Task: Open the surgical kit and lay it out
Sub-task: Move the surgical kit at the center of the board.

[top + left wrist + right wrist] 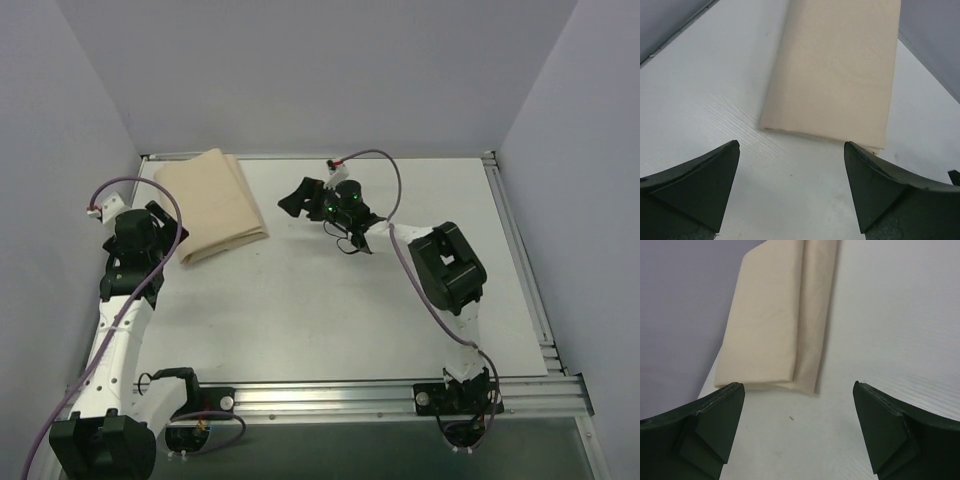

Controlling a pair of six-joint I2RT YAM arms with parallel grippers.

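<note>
Step in hand: the approach before the first unfolding; the cloth wrap [212, 203] lies folded shut, so by the look of it nothing of the task is done yet
Cloth wrap: a flat beige bundle of several layers at the far left of the table [330, 300], near the left wall and the back rail
Left gripper [791, 146]: fingers spread wide with nothing between them; it faces a short edge of the bundle, close to it but not touching
Right gripper [799, 386]: likewise wide apart and empty, over the middle of the table, pointing toward the bundle with bare table between
Next move calls for: probably coming in low at an edge or corner, pinching the top layer alone and drawing it outward, while the other arm steadies the bundle or takes the opposite flap
Hidden: no steel tray and no instruments show in any view; whether they lie inside the wrap cannot be told
Hard to make out: which edge is the free flap, though the right wrist view shows a narrower layer folded along one long side
</note>
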